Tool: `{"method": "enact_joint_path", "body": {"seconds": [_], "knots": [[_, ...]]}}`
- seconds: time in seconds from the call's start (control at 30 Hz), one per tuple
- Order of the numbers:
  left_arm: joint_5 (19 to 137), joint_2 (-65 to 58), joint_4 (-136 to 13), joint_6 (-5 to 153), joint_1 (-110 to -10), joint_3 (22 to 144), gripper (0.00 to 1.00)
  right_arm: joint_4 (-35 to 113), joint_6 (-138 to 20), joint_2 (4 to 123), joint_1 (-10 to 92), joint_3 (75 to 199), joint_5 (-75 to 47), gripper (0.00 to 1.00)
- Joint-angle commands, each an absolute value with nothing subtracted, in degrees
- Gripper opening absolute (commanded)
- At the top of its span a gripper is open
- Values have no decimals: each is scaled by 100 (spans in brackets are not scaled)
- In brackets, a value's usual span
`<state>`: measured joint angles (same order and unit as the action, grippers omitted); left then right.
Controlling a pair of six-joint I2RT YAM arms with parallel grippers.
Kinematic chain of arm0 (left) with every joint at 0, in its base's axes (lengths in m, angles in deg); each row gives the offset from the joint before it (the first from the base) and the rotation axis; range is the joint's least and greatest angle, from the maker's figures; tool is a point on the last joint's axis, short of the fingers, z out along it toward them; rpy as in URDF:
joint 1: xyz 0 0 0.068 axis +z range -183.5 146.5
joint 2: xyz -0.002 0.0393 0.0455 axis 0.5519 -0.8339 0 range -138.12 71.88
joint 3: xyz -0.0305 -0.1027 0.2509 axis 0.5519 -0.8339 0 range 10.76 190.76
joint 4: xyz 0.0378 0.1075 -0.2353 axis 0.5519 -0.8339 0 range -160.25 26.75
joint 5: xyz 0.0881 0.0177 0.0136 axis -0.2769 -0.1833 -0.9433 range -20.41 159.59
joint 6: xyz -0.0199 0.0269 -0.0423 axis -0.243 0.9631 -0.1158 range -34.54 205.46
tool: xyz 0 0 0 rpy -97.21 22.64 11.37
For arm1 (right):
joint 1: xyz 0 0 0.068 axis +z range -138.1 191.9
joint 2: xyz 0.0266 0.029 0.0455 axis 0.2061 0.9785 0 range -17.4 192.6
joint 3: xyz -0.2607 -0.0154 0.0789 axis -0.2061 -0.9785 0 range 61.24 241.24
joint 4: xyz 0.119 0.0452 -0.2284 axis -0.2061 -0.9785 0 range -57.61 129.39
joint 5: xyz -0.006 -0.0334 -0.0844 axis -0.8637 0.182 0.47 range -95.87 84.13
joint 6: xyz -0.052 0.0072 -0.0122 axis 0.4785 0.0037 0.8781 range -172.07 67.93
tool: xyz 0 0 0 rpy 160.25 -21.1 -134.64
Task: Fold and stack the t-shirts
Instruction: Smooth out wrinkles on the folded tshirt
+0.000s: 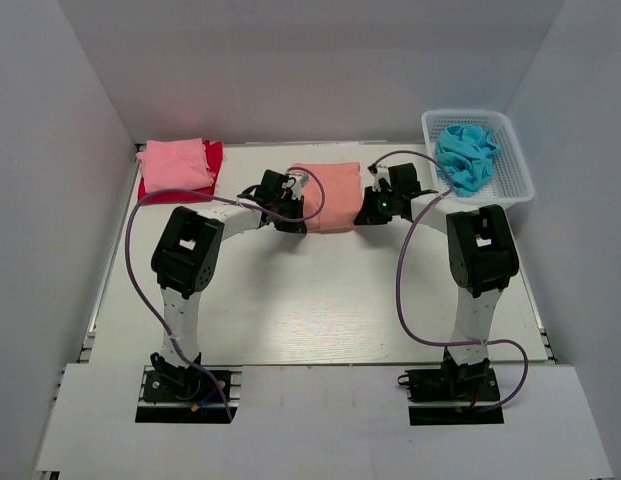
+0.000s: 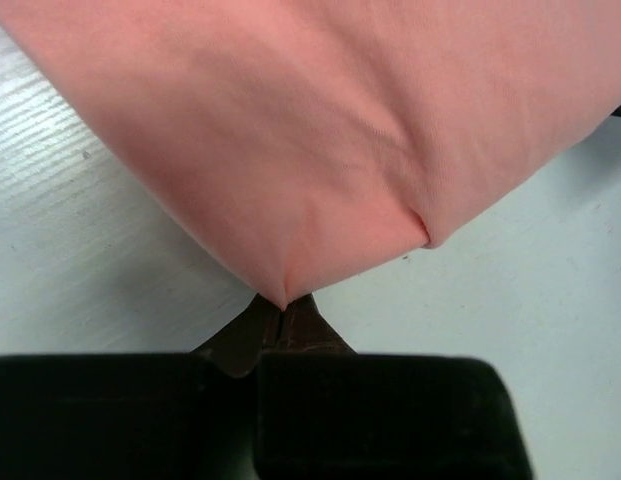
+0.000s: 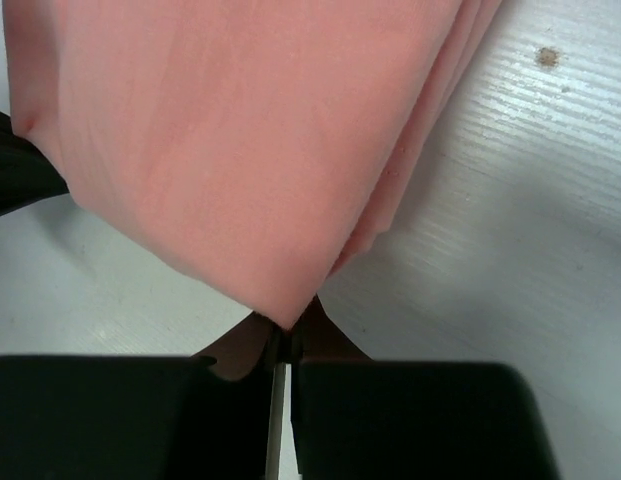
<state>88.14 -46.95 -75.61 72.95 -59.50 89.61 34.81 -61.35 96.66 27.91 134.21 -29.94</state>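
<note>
The folded salmon-orange t-shirt [image 1: 330, 197] lies at the table's middle back, between my two grippers. My left gripper [image 1: 293, 217] is shut on its near left corner; in the left wrist view the cloth [image 2: 330, 130] runs to a point pinched between the jaws [image 2: 283, 312]. My right gripper [image 1: 369, 211] is shut on its near right corner; the right wrist view shows the layered cloth [image 3: 230, 140] pinched at the jaw tips [image 3: 285, 335]. A folded light pink t-shirt [image 1: 175, 164] lies on a red one [image 1: 214, 156] at the back left. A crumpled turquoise-blue t-shirt [image 1: 466, 154] lies in the basket.
The white lattice basket [image 1: 517, 165] stands at the back right. White walls close in the table at the back and both sides. Purple cables loop from each arm over the table [image 1: 310, 300].
</note>
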Motion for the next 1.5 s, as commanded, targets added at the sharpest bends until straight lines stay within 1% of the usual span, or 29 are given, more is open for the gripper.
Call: {"method": "enact_joint_path", "body": {"seconds": [0.0, 0.17, 0.47, 0.53, 0.67, 0.83, 0.93, 0.97, 1.0, 1.03, 1.07, 1.1, 1.13, 1.17, 1.2, 1.23, 1.37, 1.47], "knots": [[8569, -4450, -7266, 7263, -5969, 8943, 0, 3728, -6060, 9581, 2789, 13490, -2890, 0], [8102, -4221, -7335, 6956, -5907, 8829, 0, 3307, -5814, 9388, 2781, 13534, -2433, 0], [7900, -3597, -7186, 6902, -5837, 8310, 0, 2771, -5664, 9045, 2754, 13560, -1835, 0], [7900, -3535, -7238, 6902, -5837, 8257, 0, 2692, -5603, 8922, 2763, 13543, -1800, 0], [7988, -3412, -7300, 6955, -5907, 8081, 0, 2594, -5567, 8728, 2780, 13367, -2142, 0], [8216, -3359, -7300, 6718, -5907, 7651, 0, 2665, -5831, 8781, 2772, 12972, -2072, 0], [8269, -3359, -7510, 6656, -5907, 7598, 0, 2665, -5910, 8807, 2772, 12822, -1941, 0], [8269, -3411, -7703, 6656, -5960, 7598, 0, 2647, -5936, 8790, 2780, 12743, -1914, 16], [8269, -3412, -7792, 6656, -5960, 7667, 6, 2630, -5971, 8720, 2780, 12708, -1818, 21], [8190, -3412, -7871, 6587, -5960, 7668, 6, 2638, -5972, 8606, 2780, 12681, -1782, 27], [8190, -3325, -7924, 6586, -5960, 7668, 8, 2612, -6050, 8527, 2772, 12577, -1704, 44], [8190, -3237, -8011, 6586, -5960, 7668, 28, 2595, -6077, 8448, 2763, 12550, -1616, 58], [8059, -3123, -8082, 6586, -5960, 7668, 51, 2516, -6121, 8168, 2763, 12541, -1580, 76], [8058, -2896, -8161, 6534, -5960, 7668, 61, 2489, -6199, 8061, 2772, 12497, -1536, 90], [8006, -2798, -8414, 6533, -5960, 7746, 83, 2367, -6218, 7729, 2772, 12462, -1458, 90], [7936, -2692, -8556, 6533, -5960, 7860, 99, 2357, -6270, 7613, 2772, 12435, -1413, 90], [7751, -2454, -9075, 6586, -5960, 8273, 99, 2278, -6393, 6849, 2763, 12286, -1264, 90], [7821, -2611, -8971, 6533, -5794, 8520, 99, 2226, -6463, 6531, 2772, 12233, -1229, 90]]}}
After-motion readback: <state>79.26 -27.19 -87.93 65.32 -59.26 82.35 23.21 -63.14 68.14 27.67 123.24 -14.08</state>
